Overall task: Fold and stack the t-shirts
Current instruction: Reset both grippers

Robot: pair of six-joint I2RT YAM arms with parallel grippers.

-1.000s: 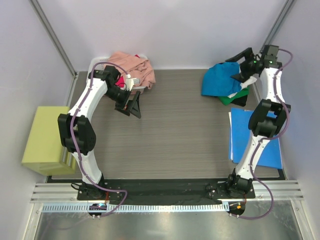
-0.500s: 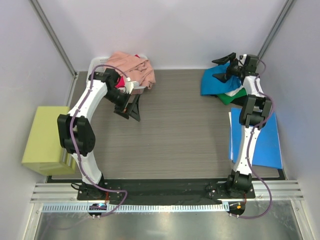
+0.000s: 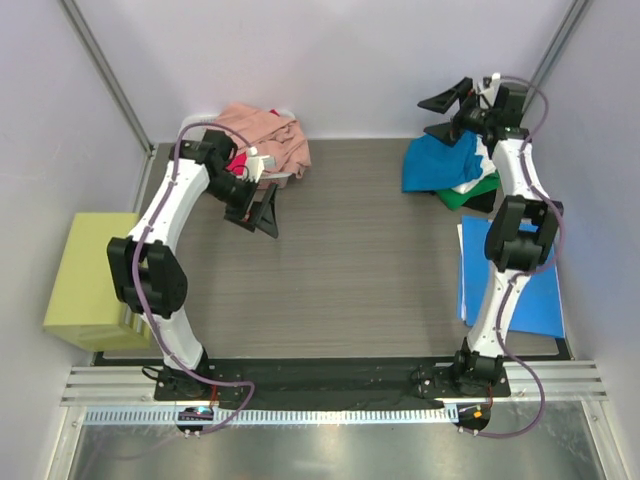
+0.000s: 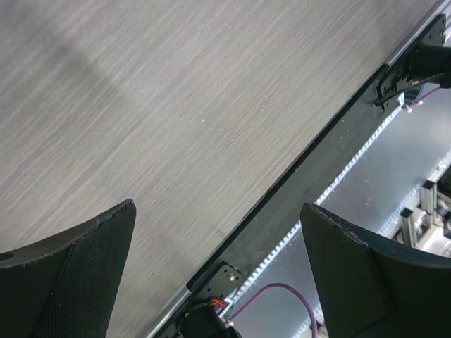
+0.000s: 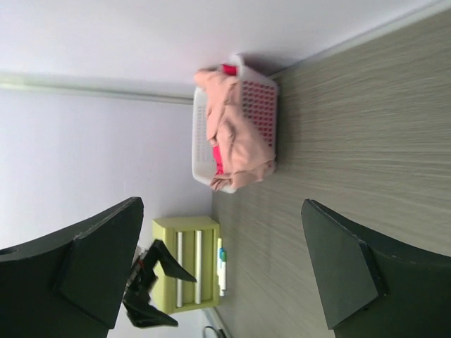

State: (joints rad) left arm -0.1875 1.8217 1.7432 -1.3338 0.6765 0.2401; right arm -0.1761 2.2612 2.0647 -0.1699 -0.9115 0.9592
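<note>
A stack of t-shirts lies at the table's far right: teal-blue (image 3: 436, 160) on top, white (image 3: 486, 156) and green (image 3: 468, 196) edges showing beneath. My right gripper (image 3: 441, 115) hangs open and empty above the stack's far edge, pointing left. A salmon pink t-shirt (image 3: 270, 135) heaps over a white basket (image 3: 272, 179) at the far left, a magenta-red one (image 3: 240, 163) under it. The right wrist view shows the basket (image 5: 259, 105), the pink shirt (image 5: 229, 137) and my right gripper (image 5: 222, 203). Just in front of the basket my left gripper (image 3: 256, 212) stands open over bare table, nothing between its jaws (image 4: 217, 206).
A stiff blue sheet (image 3: 535, 290) lies along the right edge by the right arm. A yellow-green box (image 3: 85, 285) sits on the table's left side, also visible in the right wrist view (image 5: 187, 264). The left wrist view looks down on the table's black front rail (image 4: 296, 183).
My right gripper has lifted off the teal-blue stack and swung up and to the left, staying open. The left gripper has shifted only slightly in front of the basket.
</note>
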